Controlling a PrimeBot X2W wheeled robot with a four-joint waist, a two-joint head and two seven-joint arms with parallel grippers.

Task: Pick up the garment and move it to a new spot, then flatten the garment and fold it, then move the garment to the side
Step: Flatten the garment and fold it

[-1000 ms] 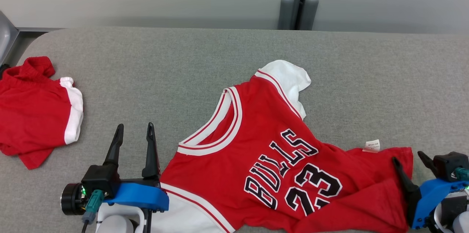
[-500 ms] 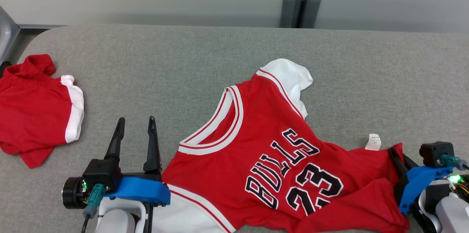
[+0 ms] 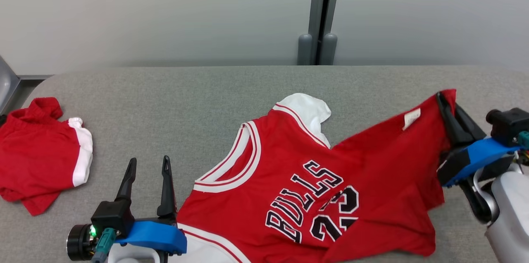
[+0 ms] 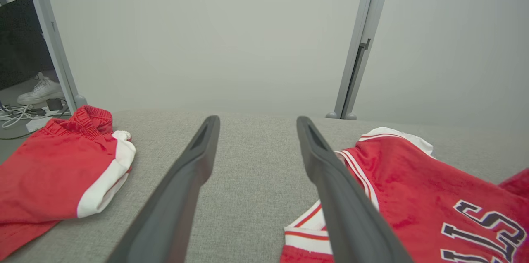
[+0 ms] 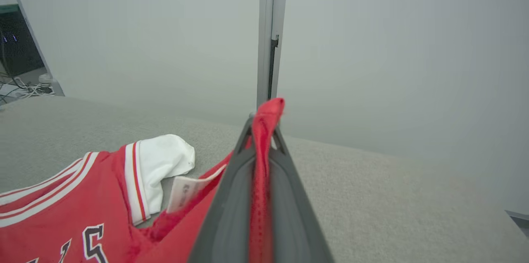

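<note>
Your grey bench [image 3: 165, 101] carries the red jersey [image 3: 289, 163] spread near its middle, with one corner raised off the surface. Red shorts [image 3: 37, 159] lie well apart at the left. Your right hand [image 3: 445, 101] is clenched on that raised corner, while your left hand [image 3: 149, 159] stands released beside the collar.

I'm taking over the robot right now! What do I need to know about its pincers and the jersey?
Left pincer: open, empty, beside the collar.
Right pincer: shut on a hem corner of the red jersey, holding it raised off the grey table.
The rest of the jersey lies rumpled on the table; a second red garment sits far left.
Done: grasp. Left: move, flatten, fold, set aside.
</note>
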